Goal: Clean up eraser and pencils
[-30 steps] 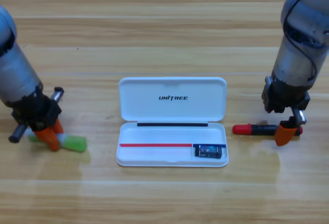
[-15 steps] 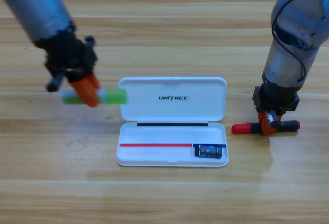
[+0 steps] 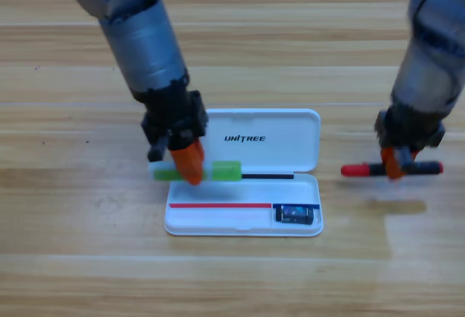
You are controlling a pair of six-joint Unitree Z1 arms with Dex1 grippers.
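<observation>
High view's got your left arm slanting down from the top left, left gripper (image 3: 187,163) clamped on the pale green pencil (image 3: 196,172), which sits level across the white case's (image 3: 243,219) left rear corner. Your right gripper (image 3: 394,163) is pinching the black pencil with the red cap (image 3: 392,169) right of the case, above its shadow. Eraser (image 3: 294,214) is parked in the tray's right end.

Glossy varnished wooden table (image 3: 240,281), smooth white plastic case (image 3: 244,142), grey metal arms, matt orange jaws
</observation>
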